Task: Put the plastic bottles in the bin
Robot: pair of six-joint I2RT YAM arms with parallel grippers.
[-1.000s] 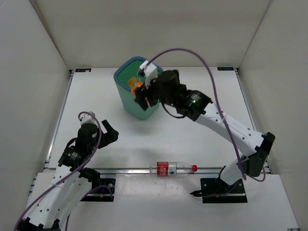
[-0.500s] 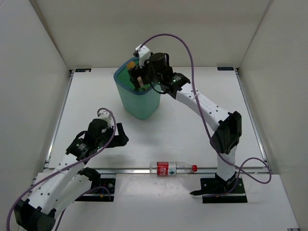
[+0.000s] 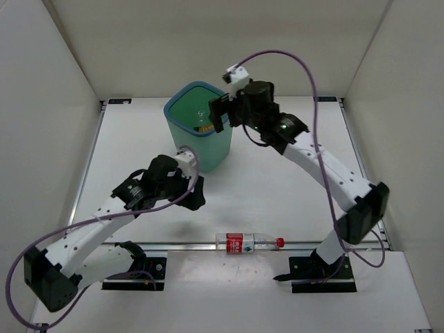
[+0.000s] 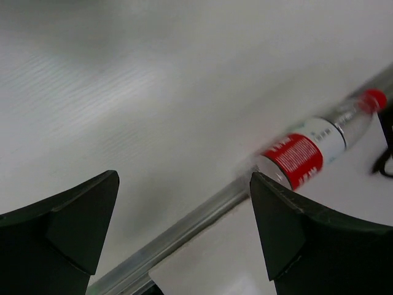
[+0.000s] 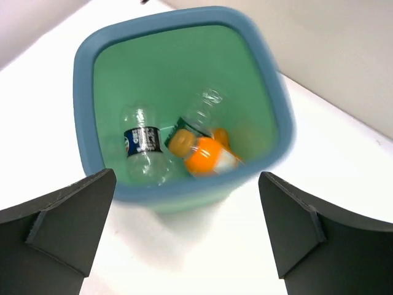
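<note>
Now the right gripper (image 3: 219, 115) hangs wide open and empty above the bin (image 3: 201, 149), which holds an orange bottle (image 5: 207, 155) and clear bottles (image 5: 145, 146). The left gripper (image 4: 184, 195), likewise spread and empty, faces the red-capped bottle (image 3: 250, 243) lying well apart from the bin, likely its next pick.

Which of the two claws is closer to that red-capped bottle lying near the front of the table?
The left. The left gripper hangs open a little up and left of the bottle in the top view. The right gripper is far off, open above the bin.
</note>
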